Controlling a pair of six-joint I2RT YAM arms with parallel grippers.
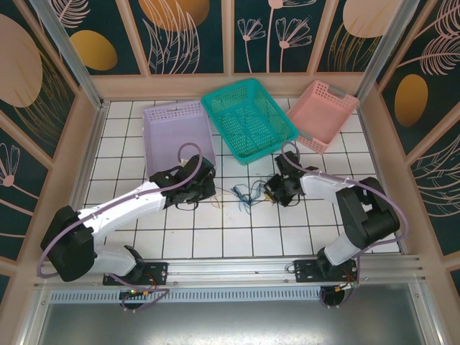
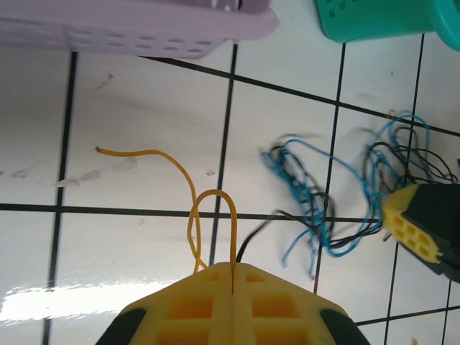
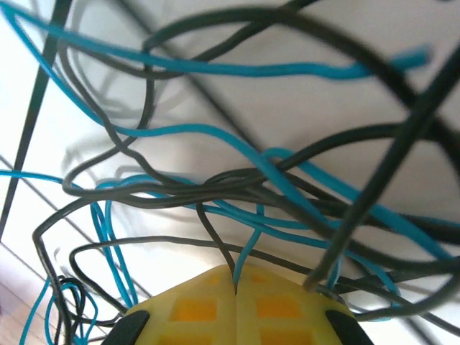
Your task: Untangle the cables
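A white-tiled counter (image 1: 215,237), walled by floral panels (image 1: 187,36), carries three baskets across the upper frame: lavender (image 1: 176,136), teal (image 1: 248,118) and pink (image 1: 323,115). At mid-frame lies one tangle of blue and black cables (image 1: 244,192), with the right gripper (image 3: 235,284) clenched on its strands and the left gripper (image 2: 232,277) clenched on one yellow wire (image 2: 213,192).

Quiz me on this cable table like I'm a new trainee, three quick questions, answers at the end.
1. True or false: the left gripper is shut on a yellow wire.
2. Which colours make up the cable tangle that the right gripper pinches? A) blue and black B) red and white C) green and grey
3. Fill in: in the top view, the basket between the lavender basket and the pink basket is ____.
Key: 1 true; 2 A; 3 teal, the teal basket.
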